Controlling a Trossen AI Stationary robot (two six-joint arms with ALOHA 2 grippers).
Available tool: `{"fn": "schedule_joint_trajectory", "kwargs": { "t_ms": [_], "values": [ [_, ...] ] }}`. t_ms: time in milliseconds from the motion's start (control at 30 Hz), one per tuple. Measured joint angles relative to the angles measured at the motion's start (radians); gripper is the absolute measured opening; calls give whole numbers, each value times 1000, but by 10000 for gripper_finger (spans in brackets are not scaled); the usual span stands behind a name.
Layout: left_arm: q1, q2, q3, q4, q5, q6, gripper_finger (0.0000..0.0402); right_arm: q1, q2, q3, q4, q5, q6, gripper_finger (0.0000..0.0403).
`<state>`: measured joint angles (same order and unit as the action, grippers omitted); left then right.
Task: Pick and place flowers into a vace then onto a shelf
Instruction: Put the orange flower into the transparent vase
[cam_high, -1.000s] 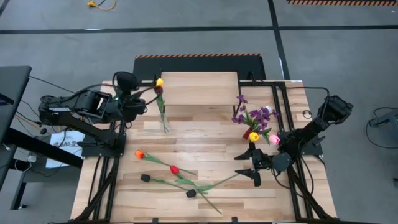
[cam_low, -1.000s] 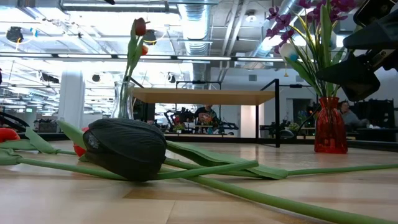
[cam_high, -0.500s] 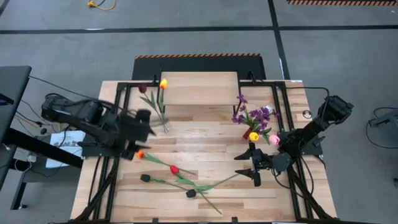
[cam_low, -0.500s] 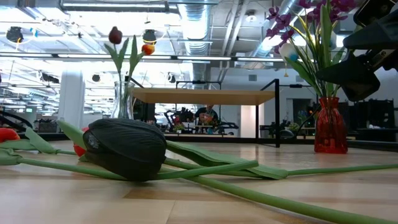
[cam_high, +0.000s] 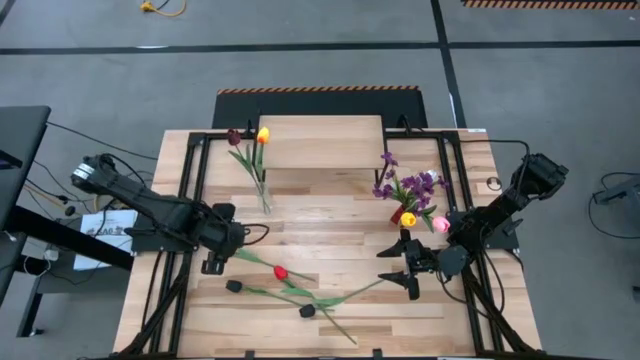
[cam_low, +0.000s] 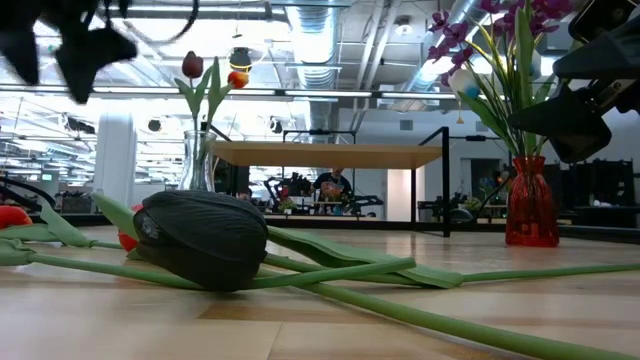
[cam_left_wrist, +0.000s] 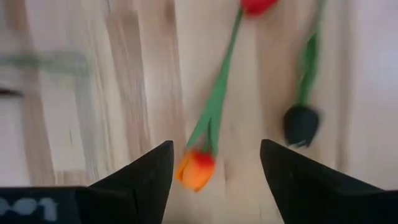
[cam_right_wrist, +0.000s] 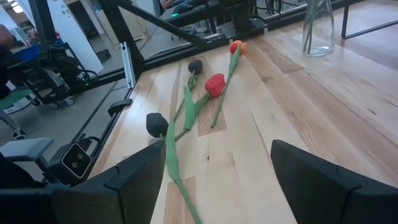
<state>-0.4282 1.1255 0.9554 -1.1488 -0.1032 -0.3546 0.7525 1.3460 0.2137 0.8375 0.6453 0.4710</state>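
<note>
We see a clear vase (cam_high: 264, 197) near the shelf (cam_high: 320, 141) holding a dark red and a yellow flower (cam_high: 262, 134). A red vase (cam_high: 398, 214) holds purple sprigs (cam_high: 405, 185). Both the left gripper (cam_high: 212, 262), above the orange tulip (cam_left_wrist: 195, 170), and the right gripper (cam_high: 404, 264) are spread and empty.

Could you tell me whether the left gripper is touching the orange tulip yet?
Apart: in the left wrist view the open left gripper hovers over the orange tulip, bare table showing around it.

Pale, smooth wood on the table (cam_high: 330, 215); clear glass vase (cam_low: 199, 160); glossy red vase (cam_low: 531, 215) (glass, apparently); matt black flower (cam_low: 200, 238).
</note>
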Motion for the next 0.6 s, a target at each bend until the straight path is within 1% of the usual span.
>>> {"fn": "schedule_joint_trajectory", "kwargs": {
  "t_ms": [133, 367, 467, 600],
  "values": [
    [1, 0, -111, 16, 1, -57, 231, 0, 0, 0, 0, 0, 0, 286],
    [1, 0, -264, 191, 2, -27, 231, 0, 0, 0, 0, 0, 0, 286],
    [1, 0, -312, 229, 0, -22, 231, 0, 0, 0, 0, 0, 0, 286],
    [1, 0, -344, 248, -7, -47, 231, 0, 0, 0, 0, 1, 0, 286]
  ]
}}
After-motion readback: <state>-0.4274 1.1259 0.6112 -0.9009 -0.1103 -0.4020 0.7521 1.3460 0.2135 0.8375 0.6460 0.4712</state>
